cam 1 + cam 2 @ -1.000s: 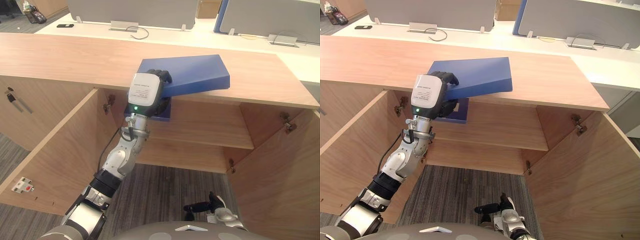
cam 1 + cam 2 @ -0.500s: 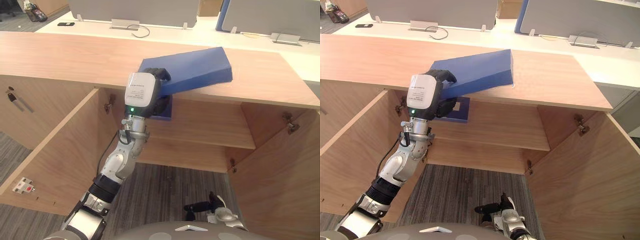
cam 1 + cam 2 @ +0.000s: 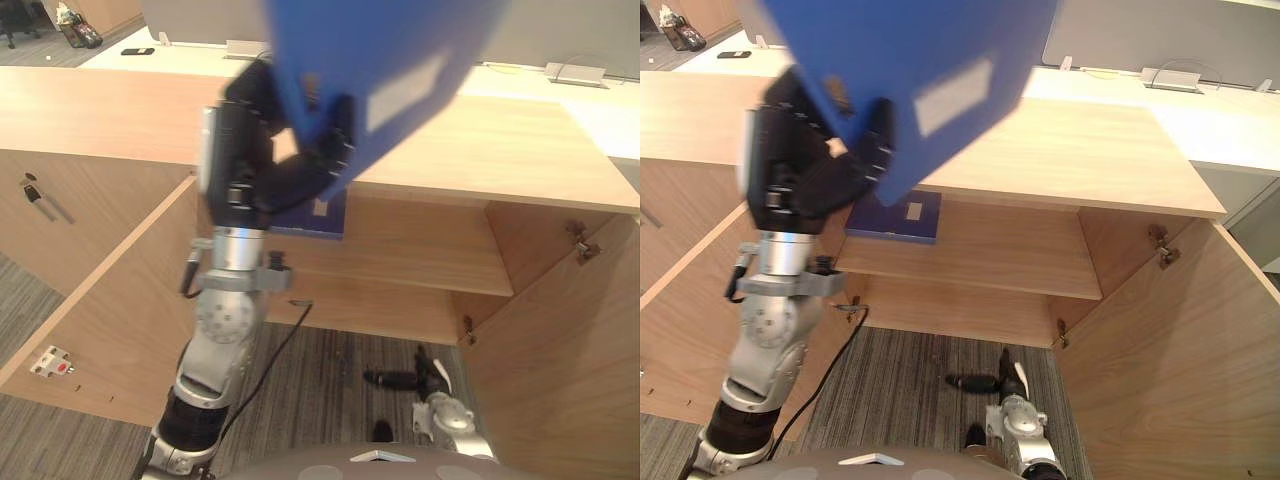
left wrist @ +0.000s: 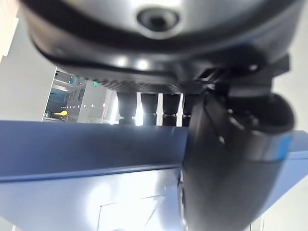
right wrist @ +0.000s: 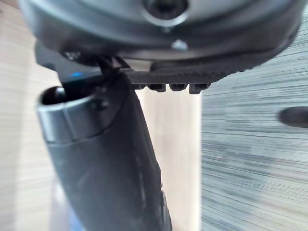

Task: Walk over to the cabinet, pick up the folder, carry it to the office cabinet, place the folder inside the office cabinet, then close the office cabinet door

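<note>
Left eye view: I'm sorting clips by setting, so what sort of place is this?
Probably an open-plan office: a long wooden cabinet with its doors open, white desks with grey divider screens behind it, and striped carpet. The left hand grips a blue folder.

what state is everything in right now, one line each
folder: held up above the cabinet top, tilted
left hand: shut on folder
second folder: lying flat on the upper shelf
left door: open
right door: open
right hand: open, hanging low, holding nothing
</note>
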### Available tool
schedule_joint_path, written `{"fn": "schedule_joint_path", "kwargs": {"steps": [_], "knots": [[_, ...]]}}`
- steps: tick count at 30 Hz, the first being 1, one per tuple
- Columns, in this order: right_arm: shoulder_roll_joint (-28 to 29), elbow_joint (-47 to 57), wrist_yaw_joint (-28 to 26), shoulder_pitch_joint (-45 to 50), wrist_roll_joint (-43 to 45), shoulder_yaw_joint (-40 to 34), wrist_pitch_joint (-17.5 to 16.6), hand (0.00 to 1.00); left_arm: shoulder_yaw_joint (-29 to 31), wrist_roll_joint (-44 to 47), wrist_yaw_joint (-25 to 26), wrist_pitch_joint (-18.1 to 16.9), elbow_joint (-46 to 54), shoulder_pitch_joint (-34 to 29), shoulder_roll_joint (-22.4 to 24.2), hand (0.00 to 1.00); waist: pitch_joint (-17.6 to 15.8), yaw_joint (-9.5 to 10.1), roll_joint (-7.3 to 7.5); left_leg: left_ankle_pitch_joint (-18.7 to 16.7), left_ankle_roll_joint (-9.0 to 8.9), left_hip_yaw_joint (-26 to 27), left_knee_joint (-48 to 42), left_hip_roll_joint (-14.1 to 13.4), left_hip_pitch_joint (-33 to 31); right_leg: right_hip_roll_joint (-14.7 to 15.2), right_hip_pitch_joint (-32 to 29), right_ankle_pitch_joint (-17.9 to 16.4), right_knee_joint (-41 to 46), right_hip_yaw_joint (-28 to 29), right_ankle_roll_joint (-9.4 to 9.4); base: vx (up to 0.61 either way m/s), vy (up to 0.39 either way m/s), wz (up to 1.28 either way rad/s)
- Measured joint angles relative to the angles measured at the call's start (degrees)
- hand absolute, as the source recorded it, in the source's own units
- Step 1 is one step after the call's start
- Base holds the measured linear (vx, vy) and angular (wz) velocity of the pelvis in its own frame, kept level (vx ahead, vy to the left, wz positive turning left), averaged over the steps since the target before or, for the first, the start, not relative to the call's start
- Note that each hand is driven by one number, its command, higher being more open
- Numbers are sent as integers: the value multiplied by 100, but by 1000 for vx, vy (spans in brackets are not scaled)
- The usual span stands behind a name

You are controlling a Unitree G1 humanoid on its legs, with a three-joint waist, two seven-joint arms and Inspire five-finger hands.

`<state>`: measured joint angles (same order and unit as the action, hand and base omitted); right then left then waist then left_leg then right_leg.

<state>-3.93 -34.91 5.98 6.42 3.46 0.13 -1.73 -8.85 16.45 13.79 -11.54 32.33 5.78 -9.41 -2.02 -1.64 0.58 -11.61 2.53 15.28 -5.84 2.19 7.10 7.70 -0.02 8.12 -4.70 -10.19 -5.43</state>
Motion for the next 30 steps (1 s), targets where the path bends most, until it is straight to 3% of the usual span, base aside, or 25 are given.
{"fn": "schedule_joint_path", "kwargs": {"steps": [4, 8, 16, 24, 30], "knots": [[306, 1110, 312, 324, -77, -587, -31, 100, 736, 900, -77, -116, 221, -560, 74, 0, 18, 30, 20, 1, 2, 80, -4, -46, 8, -56, -11, 1, -27, 88, 10, -68, -46, -9], [631, 1711, 466, 735, -69, -933, -35, 100, 1070, 1308, -204, -215, 222, -723, 177, 0, 66, -1, 80, -7, -12, 228, -1, -84, -43, -120, -143, 15, -27, 235, 43, -21, -38, -19], [835, 4030, 624, 1526, -320, -968, -43, 100, 1385, 1774, -412, -227, 222, -1265, 517, 0, 23, -141, -118, -139, -32, 815, 21, -124, 46, -284, -344, 98, -2, 848, 81, -16, -12, -41], [825, 5702, 852, 1469, -767, -967, -280, 100, 1401, 2177, -854, -222, 42, -1508, 509, 0, -14, -174, -203, -196, -80, 1062, -2, -181, 29, -397, -486, 137, -25, 1077, 77, -29, -31, -19], [398, 6088, 887, 80, -742, -1205, -494, 100, 1393, 2489, -1142, -155, -987, -1283, 336, 0, -50, -140, -274, -201, -77, 1088, -35, -181, 31, -402, -483, 167, -23, 1123, 100, -47, -32, -3]]}}
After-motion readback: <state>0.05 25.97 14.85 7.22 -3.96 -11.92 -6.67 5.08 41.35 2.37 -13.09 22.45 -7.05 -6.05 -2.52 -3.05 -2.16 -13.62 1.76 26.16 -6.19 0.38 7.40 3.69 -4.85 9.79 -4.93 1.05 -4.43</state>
